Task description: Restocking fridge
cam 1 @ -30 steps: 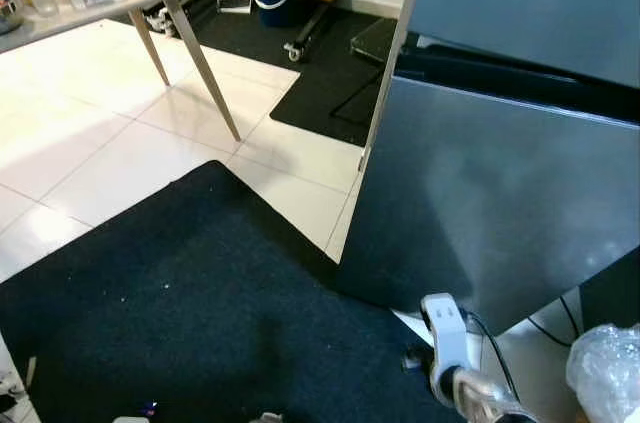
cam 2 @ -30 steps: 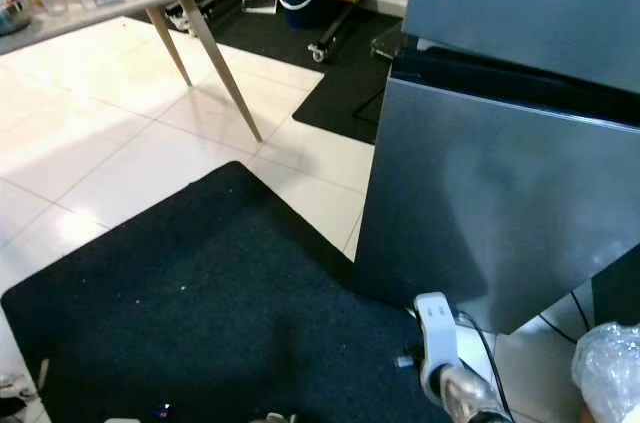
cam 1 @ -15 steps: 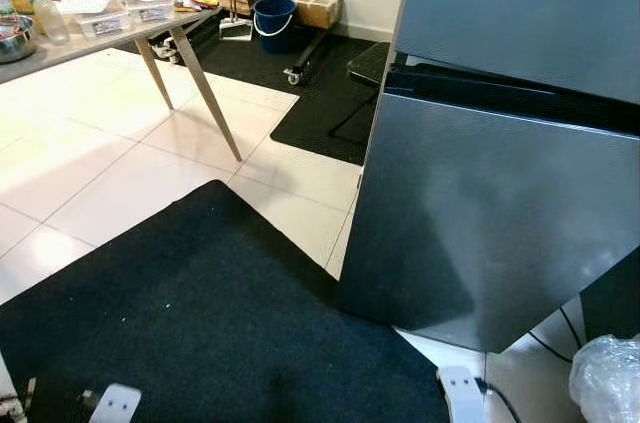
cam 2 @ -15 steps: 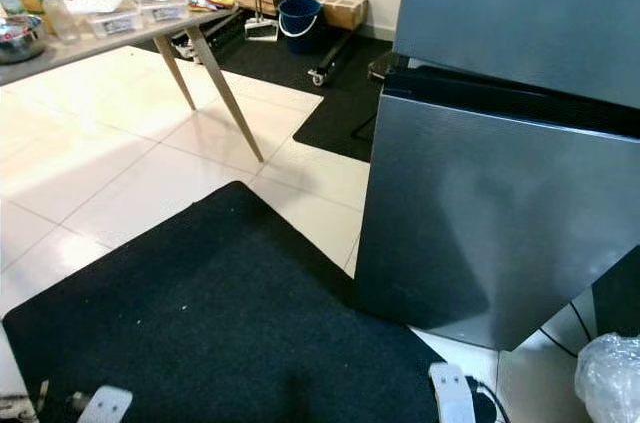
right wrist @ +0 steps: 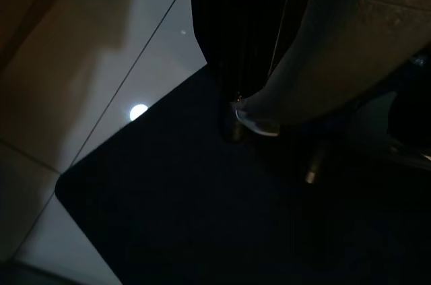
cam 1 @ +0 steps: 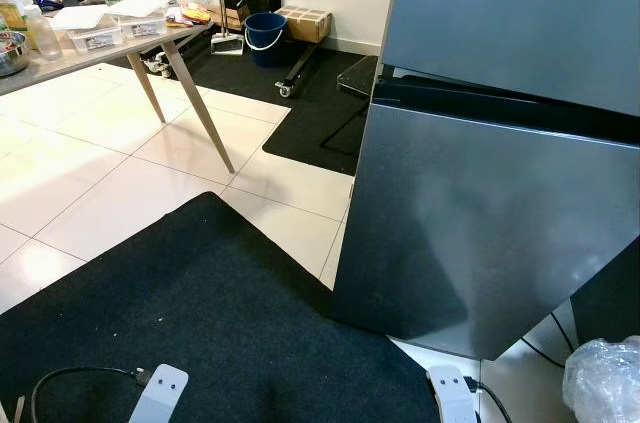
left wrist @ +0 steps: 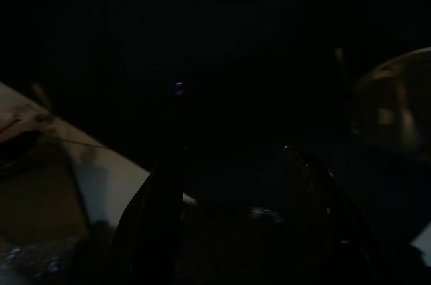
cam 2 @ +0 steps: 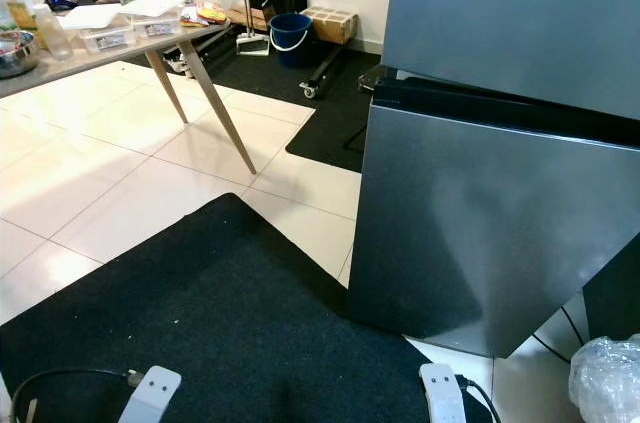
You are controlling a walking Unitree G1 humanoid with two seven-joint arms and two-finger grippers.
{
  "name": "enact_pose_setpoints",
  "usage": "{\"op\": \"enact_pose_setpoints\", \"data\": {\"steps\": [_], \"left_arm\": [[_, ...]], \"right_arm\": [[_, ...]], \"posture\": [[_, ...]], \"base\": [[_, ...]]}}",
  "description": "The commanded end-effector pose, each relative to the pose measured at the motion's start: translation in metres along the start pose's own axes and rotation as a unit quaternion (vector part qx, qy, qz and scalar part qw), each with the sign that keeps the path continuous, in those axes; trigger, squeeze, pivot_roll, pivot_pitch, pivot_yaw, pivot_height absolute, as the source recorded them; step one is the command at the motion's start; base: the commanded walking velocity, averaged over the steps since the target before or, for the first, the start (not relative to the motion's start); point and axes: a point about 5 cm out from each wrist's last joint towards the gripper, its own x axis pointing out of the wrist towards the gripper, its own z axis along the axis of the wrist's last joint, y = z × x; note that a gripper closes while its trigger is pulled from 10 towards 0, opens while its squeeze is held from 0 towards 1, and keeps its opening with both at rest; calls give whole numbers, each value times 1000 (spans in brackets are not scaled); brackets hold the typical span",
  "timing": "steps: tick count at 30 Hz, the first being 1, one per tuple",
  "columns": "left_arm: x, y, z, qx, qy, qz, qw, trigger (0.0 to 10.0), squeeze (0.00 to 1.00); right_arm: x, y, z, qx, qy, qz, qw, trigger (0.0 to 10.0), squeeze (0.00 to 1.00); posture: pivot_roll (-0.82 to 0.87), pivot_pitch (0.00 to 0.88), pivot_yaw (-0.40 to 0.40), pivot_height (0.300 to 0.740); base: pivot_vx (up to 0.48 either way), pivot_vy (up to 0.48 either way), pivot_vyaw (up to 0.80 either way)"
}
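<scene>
While both arms hang low, left gripper [left wrist: 232, 184] fingers stand apart, nothing between, view dark. Right gripper: jaw state cannot tell, dark mat [right wrist: 202, 217] under it. Fridge [cam 1: 500, 163] stands closed ahead, well beyond either gripper. Crinkled plastic bag [cam 1: 603, 383] low right.

Fridge [cam 1: 500, 193] cut by top and right edges; plastic bag [cam 1: 603, 383] clipped at lower right; left wrist view too dark — indistinct.

The fridge [cam 1: 490, 213] is brushed, dull-sheened grey metal; beside it lie a matt black rug [cam 1: 210, 313], glossy pale floor tiles [cam 1: 90, 183] and crinkled clear plastic [cam 1: 603, 383].
</scene>
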Motion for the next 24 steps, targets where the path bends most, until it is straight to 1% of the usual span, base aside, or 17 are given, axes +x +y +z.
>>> {"op": "enact_pose_setpoints", "data": {"steps": [1, 2, 3, 5, 12, 24], "left_arm": [[0, -9, -6, -3, 13, -11, 1000, 10000, 0], [0, -12, -9, -7, 19, -13, 1000, 10000, 0], [0, -12, -9, -7, 19, -13, 1000, 10000, 0], [-1, -18, -15, -20, 30, -17, 999, 10000, 0], [-4, -25, -27, -32, 48, -22, 998, 10000, 0], [-4, -27, -28, -25, 50, -27, 998, 10000, 0]], "right_arm": [[0, -1, -1, -4, 4, -2, 1000, 10000, 0], [0, -1, -1, -5, 4, -2, 1000, 10000, 0], [0, -1, -1, -5, 4, -2, 1000, 10000, 0], [0, -1, 0, -8, 5, -2, 1000, 10000, 0], [0, -1, -3, -12, 9, -2, 1000, 10000, 0], [0, 1, -5, -18, 13, 2, 1000, 10000, 0]], "posture": [[-20, 30, -36, 740], [-22, 29, -37, 740], [-22, 29, -37, 740], [-23, 29, -37, 740], [-24, 28, -38, 740], [-24, 34, -38, 740]], "base": [[0, 0, 0], [277, 0, 0], [277, 0, 0], [292, 0, 0], [407, 0, 0], [428, 0, 0]]}}
